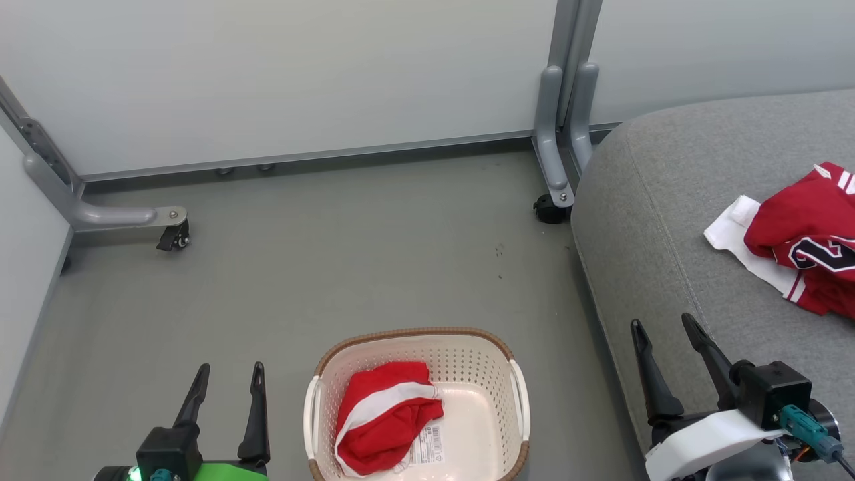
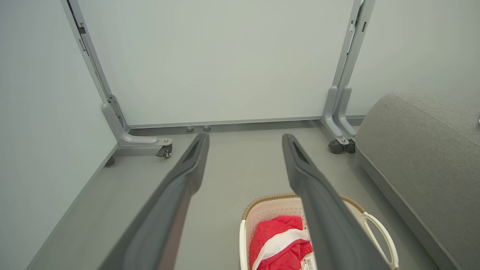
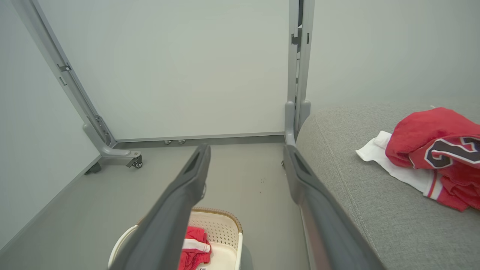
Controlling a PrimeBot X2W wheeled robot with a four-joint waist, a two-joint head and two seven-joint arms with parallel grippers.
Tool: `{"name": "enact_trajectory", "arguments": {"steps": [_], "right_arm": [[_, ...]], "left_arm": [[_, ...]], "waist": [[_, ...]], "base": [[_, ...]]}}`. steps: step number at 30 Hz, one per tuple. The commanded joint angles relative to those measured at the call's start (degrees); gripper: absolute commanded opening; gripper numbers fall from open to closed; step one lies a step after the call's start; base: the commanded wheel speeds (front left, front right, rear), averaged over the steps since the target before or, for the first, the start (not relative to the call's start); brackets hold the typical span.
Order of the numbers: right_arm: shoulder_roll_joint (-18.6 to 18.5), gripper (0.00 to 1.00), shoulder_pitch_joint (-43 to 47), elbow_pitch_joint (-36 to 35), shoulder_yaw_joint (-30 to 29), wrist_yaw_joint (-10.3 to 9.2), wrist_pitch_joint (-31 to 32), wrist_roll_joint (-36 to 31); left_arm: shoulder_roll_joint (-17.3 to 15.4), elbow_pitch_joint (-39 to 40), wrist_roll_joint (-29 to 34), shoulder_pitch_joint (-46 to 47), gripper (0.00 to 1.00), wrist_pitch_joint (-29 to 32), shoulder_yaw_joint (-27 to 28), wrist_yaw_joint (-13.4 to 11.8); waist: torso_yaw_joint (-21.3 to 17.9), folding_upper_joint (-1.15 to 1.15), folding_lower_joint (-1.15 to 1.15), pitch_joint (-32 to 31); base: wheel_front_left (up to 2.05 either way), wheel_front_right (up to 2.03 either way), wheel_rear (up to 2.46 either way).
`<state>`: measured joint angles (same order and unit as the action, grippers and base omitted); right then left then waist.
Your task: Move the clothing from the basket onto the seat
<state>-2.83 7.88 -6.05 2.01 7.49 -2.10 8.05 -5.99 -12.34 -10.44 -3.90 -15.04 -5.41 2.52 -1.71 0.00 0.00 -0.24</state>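
Basket (image 1: pixel 417 332) sits on the grey floor (image 1: pixel 334 267), low centre in my head view, just left of the seat (image 1: pixel 668 200). From here I see a strip of floor between the two. One red garment (image 1: pixel 384 427) with a broad white band lies bunched in the basket's left half. The right half of the base is bare, with a label sticker (image 1: pixel 431 444) partly tucked under the cloth's edge.

On the seat, toward its right side, a red jersey (image 1: pixel 795 224) lies crumpled, black-and-white lettering facing up. White fabric (image 1: pixel 731 234) pokes out from under its left edge. I cannot tell whether that is a separate item or part of the jersey.

Left gripper (image 1: pixel 230 367): fingers spread wide, nothing between them, above the floor just left of the basket, tips pointing away from me. In its wrist camera one finger crosses in front of the basket's rim; no contact visible.

Right gripper (image 1: pixel 662 322): fingers likewise spread and empty, lined up with the seat's left edge in my head view, apart from the jersey. Its wrist camera shows the basket below left and the seat with the jersey to the right.

Background: pale partition panels (image 1: pixel 300 73) on grey metal feet. A black caster (image 1: pixel 175 237) sits under the left foot, and another at the foot next to the seat's corner.
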Motion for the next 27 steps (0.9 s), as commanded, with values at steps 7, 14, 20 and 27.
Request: {"name": "enact_trajectory", "arguments": {"steps": [7, 14, 20, 27], "right_arm": [[-0.1, 1.00, 0.4, -0.4, 0.8, 0.00, 0.2, 0.2], [-0.1, 1.00, 0.1, -0.6, 0.7, 0.00, 0.1, -0.2], [-0.1, 1.00, -0.4, -1.0, 0.4, 0.00, 0.2, -0.5], [-0.2, 1.00, -2.5, -2.8, 0.0, 0.00, 0.3, -1.1]], "left_arm": [[0.6, -1.0, 0.8, 0.2, 1.00, -0.2, 0.8, 0.7], [0.9, -1.4, 1.5, 0.5, 1.00, -0.2, 1.1, 1.0], [1.2, -1.5, 2.3, 1.3, 1.00, -0.2, 1.2, 1.1], [1.5, -3.8, 5.6, 6.6, 1.00, -0.2, -2.2, 1.6]], "waist": [[0.1, 0.00, 0.00, 0.1], [0.1, 0.00, 0.00, 0.2], [0.3, 0.00, 0.00, 1.0], [0.4, 0.00, 0.00, 6.1]], "base": [[0.00, 0.00, 0.00], [0.00, 0.00, 0.00], [0.00, 0.00, 0.00], [0.00, 0.00, 0.00]]}}
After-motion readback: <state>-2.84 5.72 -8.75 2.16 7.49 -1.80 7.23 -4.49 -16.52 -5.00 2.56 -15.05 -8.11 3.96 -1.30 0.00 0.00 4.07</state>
